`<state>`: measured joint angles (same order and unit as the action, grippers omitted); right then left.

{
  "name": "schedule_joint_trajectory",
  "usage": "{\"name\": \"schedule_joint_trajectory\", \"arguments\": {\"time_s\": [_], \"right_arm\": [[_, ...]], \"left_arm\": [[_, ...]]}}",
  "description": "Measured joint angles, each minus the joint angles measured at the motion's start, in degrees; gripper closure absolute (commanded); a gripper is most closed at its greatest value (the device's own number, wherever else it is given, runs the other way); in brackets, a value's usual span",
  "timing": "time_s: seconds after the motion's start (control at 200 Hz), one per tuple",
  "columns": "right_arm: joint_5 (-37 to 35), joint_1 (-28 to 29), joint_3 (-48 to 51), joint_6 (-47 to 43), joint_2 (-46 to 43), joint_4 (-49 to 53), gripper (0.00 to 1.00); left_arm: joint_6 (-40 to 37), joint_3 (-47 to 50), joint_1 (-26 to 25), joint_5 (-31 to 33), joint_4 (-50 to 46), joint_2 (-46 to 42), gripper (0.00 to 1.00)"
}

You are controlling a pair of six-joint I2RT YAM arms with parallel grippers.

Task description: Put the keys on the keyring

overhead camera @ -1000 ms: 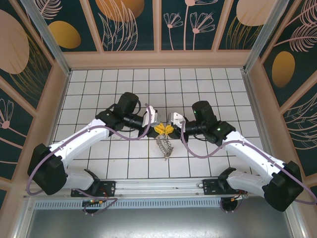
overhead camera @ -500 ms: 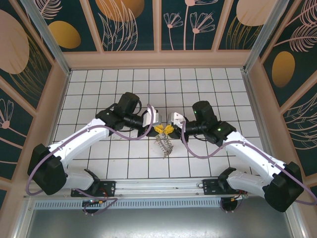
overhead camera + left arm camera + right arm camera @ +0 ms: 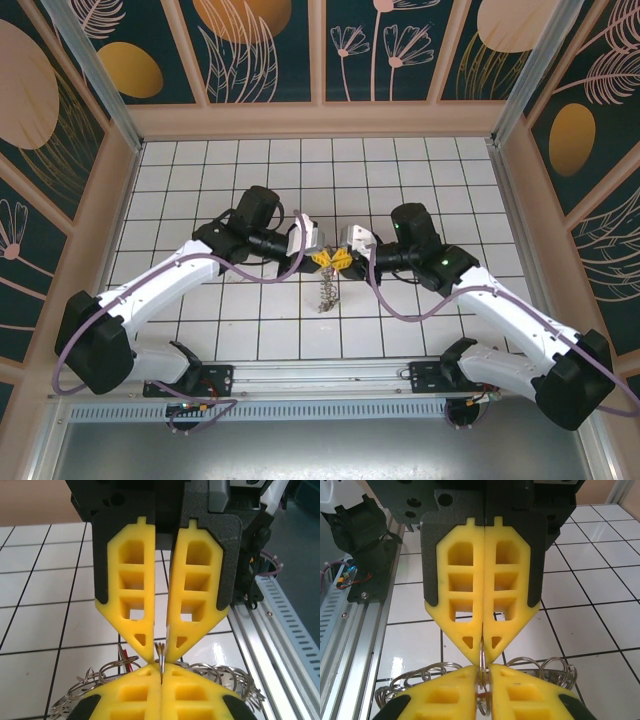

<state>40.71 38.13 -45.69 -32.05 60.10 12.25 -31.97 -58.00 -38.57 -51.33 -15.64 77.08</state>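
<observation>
The keyring [image 3: 326,292] is held over the middle of the worktop [image 3: 420,180]; it is gripped at its upper edge and hangs towards 6 o'clock, fringe dangling. A slip of the thin wire out of the grip is judged the main risk, brought on by any pull or twist between the two tips; the swinging fringe could also be snagged. The left tool [image 3: 322,259] is pressed together on the wire from 9 o'clock; the right tool [image 3: 344,261], opening slightly, still has it between its tips from 3 o'clock; both arms are angled inward, tip to tip.
</observation>
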Motion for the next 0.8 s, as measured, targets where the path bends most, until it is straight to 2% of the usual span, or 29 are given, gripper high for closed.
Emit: {"name": "schedule_joint_trajectory", "arguments": {"time_s": [0.235,0.546,0.716,0.796], "right_arm": [[0.02,-0.15,0.00,0.00,-3.74,0.70,0.82],[0.04,-0.31,0.83,0.00,-7.21,1.81,0.70],[0.11,-0.66,0.90,0.00,-8.92,2.40,0.71],[0.26,-0.66,1.57,0.20,-10.34,2.12,0.77]], "left_arm": [[4.35,3.96,-0.02,-4.66,9.77,-2.08,1.00],[8.57,6.64,-0.13,-8.44,19.06,-3.87,1.00],[10.32,8.11,-0.13,-9.18,22.14,-4.61,1.00],[10.95,8.35,-0.13,-9.40,22.86,-4.61,1.00]]}}
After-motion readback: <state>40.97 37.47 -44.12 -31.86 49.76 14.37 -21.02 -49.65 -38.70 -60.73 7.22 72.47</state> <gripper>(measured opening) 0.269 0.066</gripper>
